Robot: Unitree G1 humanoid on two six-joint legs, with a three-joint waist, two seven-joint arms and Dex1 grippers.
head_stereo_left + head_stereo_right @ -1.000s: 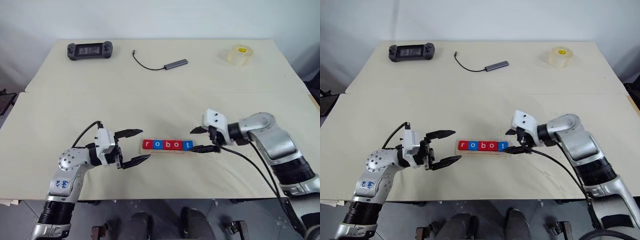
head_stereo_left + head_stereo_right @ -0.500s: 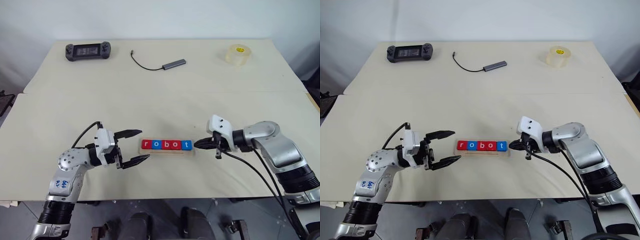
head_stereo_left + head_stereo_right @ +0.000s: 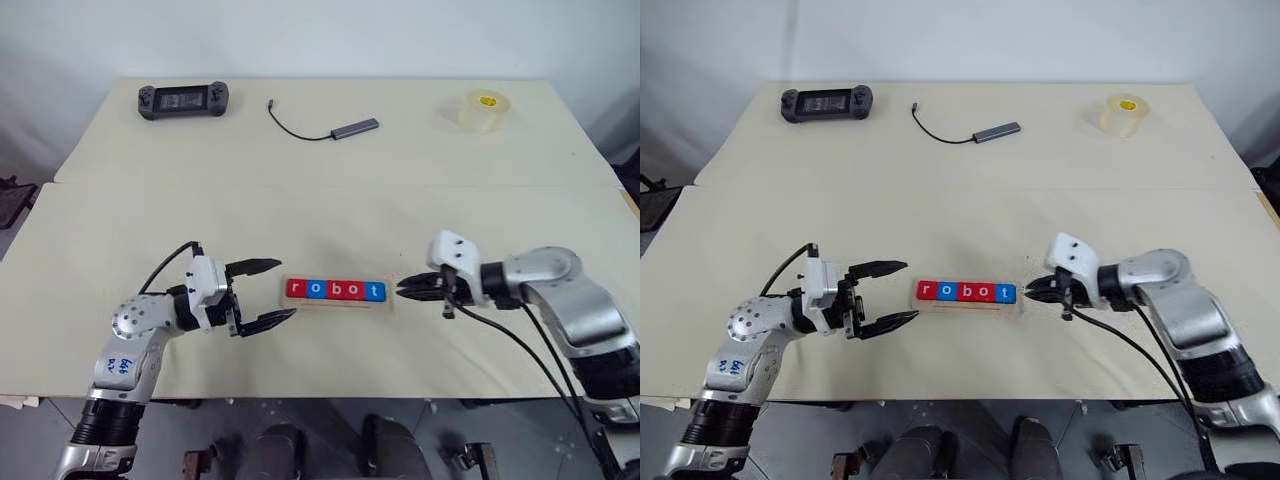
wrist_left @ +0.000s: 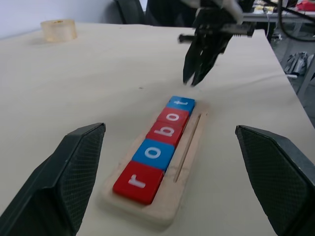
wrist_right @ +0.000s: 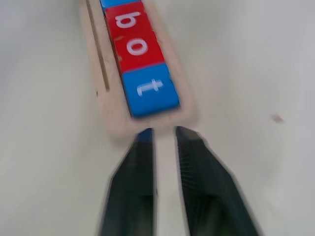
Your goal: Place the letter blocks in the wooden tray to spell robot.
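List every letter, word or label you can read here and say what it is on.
"r" on the red block at the tray's left end.
"o" on the blue block next to it.
"b" on the red block in the middle.
"o" on the red block after it.
"t" on the blue block at the right end.
Blue handwriting on the left arm's sticker: too small to read.

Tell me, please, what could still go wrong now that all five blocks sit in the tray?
1. The right hand has its fingertips close to the tray's end by the t block; a forward slip could shove the tray and spoil the row.
2. The left hand is open, level with the tray's other end near the r block; a swing inward could knock it.
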